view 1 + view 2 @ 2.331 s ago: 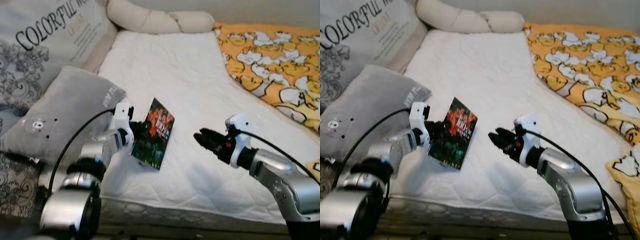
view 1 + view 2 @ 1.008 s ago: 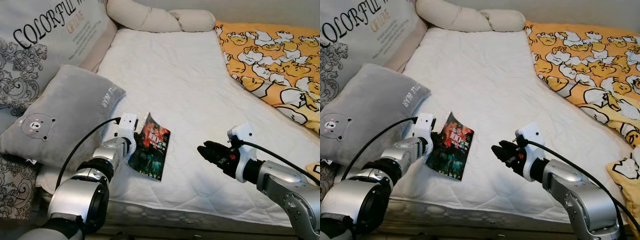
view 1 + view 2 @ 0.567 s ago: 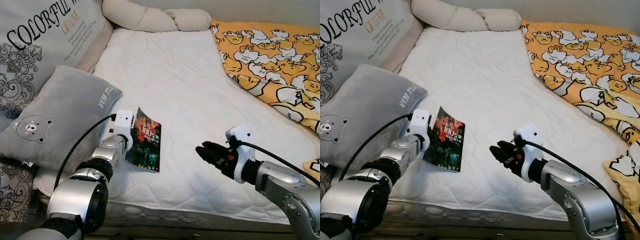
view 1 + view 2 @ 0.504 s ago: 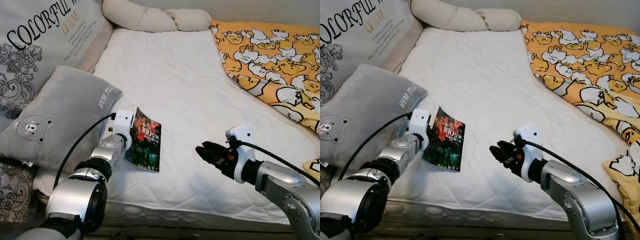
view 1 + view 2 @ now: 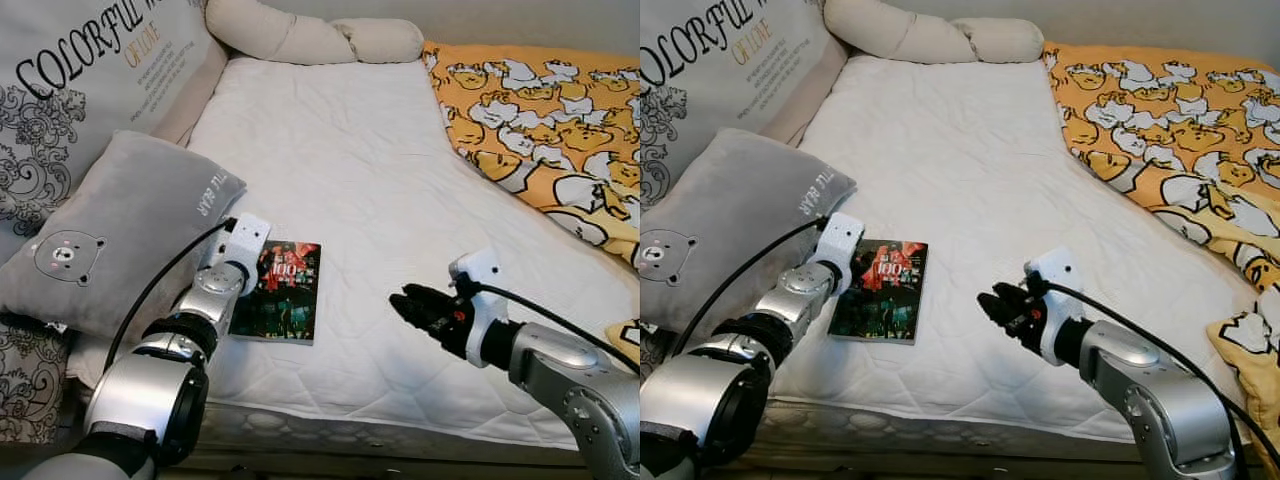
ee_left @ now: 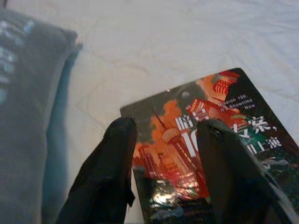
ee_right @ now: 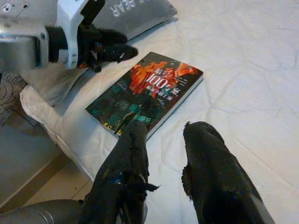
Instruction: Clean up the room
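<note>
Book [image 5: 278, 305] is lying flat on the white bed [image 5: 370, 180], near its front edge and just beside the grey pillow [image 5: 110, 230]. We are hovering our left tool [image 5: 262, 272] at the book's far left corner, its fingers [image 6: 110, 172] spread apart over the cover and pinching nothing. We are holding our right tool [image 5: 405, 302] above the mattress, well apart from the book, its fingers [image 7: 210, 182] also spread with nothing between them. Yellow duck blanket [image 5: 540, 120] is lying on the right.
</note>
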Robot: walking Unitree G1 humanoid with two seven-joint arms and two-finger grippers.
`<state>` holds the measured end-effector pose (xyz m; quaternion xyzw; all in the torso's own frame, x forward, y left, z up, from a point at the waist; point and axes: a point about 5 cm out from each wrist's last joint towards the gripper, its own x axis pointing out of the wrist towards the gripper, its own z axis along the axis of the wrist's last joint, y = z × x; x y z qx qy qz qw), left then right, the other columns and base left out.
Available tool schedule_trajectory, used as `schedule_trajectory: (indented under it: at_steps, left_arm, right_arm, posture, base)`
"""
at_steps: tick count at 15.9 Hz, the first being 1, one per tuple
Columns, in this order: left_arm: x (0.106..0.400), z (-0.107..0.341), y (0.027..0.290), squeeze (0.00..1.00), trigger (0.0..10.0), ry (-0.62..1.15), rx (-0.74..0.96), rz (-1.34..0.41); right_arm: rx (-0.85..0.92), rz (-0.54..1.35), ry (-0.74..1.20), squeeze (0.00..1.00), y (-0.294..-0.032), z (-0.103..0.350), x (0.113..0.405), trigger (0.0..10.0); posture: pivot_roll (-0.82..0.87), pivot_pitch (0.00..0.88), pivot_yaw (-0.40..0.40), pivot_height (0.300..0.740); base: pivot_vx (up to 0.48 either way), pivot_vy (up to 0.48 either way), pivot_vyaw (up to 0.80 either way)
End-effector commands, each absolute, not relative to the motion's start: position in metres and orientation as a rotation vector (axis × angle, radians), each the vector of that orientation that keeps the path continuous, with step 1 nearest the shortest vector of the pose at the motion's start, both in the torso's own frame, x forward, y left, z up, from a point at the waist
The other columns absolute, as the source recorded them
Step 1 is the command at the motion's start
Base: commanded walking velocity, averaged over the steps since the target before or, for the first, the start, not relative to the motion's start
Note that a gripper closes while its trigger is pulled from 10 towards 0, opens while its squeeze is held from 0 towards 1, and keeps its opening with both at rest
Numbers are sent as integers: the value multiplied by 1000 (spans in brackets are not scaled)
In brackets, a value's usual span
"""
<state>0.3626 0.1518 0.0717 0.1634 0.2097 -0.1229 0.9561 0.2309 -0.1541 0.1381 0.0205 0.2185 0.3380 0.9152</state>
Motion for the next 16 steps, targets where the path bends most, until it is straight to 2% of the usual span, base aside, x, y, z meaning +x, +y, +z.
schedule_trajectory:
  at_steps: [1,3,8,12,14,16]
  left_arm:
    - [369,83,147,0,10000,387,315,-286]
    - [373,94,134,0,10000,354,136,-409]
    - [373,113,126,0,10000,232,-27,-545]
    - [340,110,140,0,10000,176,-72,-487]
    - [316,110,154,0,10000,146,-42,-374]
    - [308,107,162,0,10000,145,-3,-307]
  right_arm:
    - [26,702,448,0,-154,139,232,10000]
    - [23,694,435,0,-156,138,236,10000]
    - [6,601,398,0,-159,126,246,10000]
    - [1,565,367,0,-149,117,251,10000]
    - [32,486,339,0,-146,113,259,10000]
    - [43,425,335,0,-149,110,263,10000]
  posture:
    - [-217,0,-2,740]
    - [-183,0,19,740]
    - [-110,0,53,740]
    - [-87,0,66,740]
    - [-45,0,42,740]
    - [-26,0,29,740]
  base:
    - [0,0,0]
    - [0,0,0]
    - [0,0,0]
    - [0,-412,0]
    - [0,-480,0]
    - [0,-480,0]
